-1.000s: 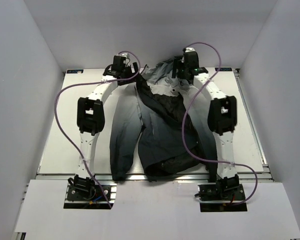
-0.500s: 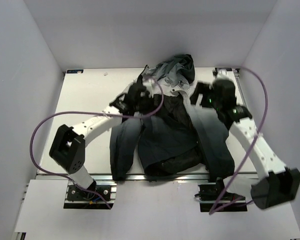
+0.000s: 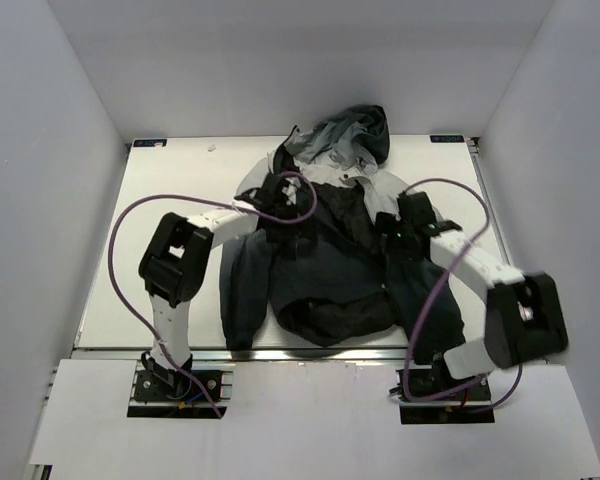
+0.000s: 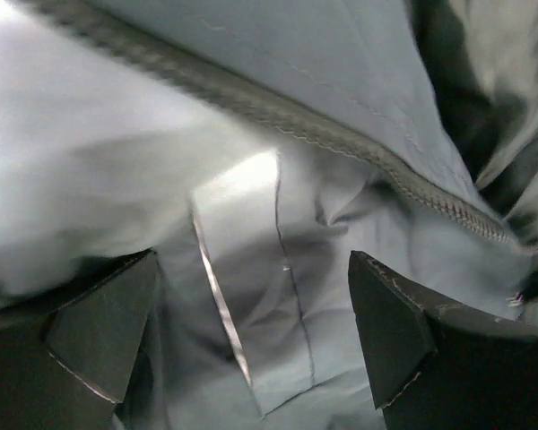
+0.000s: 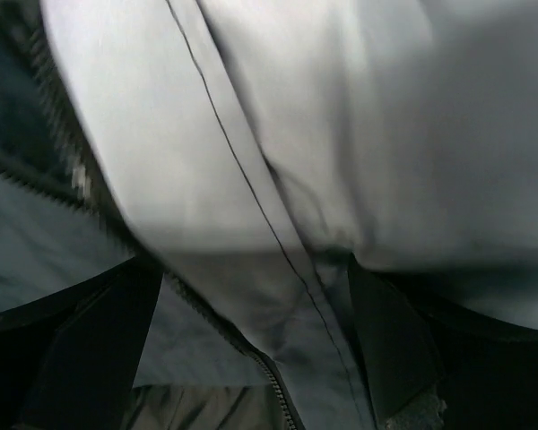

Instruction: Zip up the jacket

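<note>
A: Step in hand?
B: Judged as getting hold of the two front edges. Found the jacket (image 3: 330, 290) spread front-open on the table (image 3: 110, 280), directly beneath both grippers, hood (image 3: 355, 135) out beyond the fingertips.
A: State of the hands?
B: Saw the left gripper (image 4: 251, 269) released, jaws wide, grasping nothing; only grey cloth and a seam (image 4: 291, 296) between the fingers (image 4: 90, 340). Likewise the right gripper (image 5: 251, 278): spread wide, pale cloth close below, nothing pinched.
A: How to do it well?
B: Probably best to shift each onto the zipper tape rather than loose cloth. Noted zipper teeth (image 4: 412, 184) just ahead of the left fingertips, running slantwise. Noted two more runs of teeth (image 5: 67, 161) off to one side of the right jaws. Should pinch close by the teeth, draw both edges flat and parallel, then hunt for the bottom ends. Could not find a slider in any view.
A: Count?
B: Counted one jacket, one hood, two sleeves (image 3: 242, 300), two grippers, three runs of teeth, one in the left wrist view and two in the right.
</note>
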Robot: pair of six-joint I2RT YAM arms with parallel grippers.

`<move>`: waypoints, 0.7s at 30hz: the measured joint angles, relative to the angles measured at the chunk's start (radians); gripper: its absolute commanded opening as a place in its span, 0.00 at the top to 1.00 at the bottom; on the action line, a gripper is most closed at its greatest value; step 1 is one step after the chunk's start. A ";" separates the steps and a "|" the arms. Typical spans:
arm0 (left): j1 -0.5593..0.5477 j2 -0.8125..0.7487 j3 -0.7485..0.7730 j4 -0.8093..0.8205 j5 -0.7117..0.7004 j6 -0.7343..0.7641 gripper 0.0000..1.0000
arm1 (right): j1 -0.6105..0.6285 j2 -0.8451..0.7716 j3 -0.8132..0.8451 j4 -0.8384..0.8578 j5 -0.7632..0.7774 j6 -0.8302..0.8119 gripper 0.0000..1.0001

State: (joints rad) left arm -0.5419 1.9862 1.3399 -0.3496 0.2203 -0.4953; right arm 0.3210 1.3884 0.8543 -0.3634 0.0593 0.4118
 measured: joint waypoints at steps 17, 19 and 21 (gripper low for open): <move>0.365 0.208 0.393 -0.107 -0.069 0.101 0.02 | 0.018 0.449 0.571 0.187 -0.137 -0.086 0.11; 0.347 0.120 0.298 -0.121 -0.058 0.107 0.02 | 0.033 0.328 0.459 0.156 -0.127 -0.105 0.11; 0.317 0.018 0.205 -0.127 -0.058 0.110 0.02 | 0.074 0.200 0.364 0.120 -0.087 -0.124 0.11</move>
State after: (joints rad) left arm -0.2249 2.0045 1.5448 -0.4763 0.1623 -0.3851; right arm 0.3954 1.5887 1.2186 -0.2436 -0.0280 0.2874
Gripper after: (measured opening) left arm 0.979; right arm 0.893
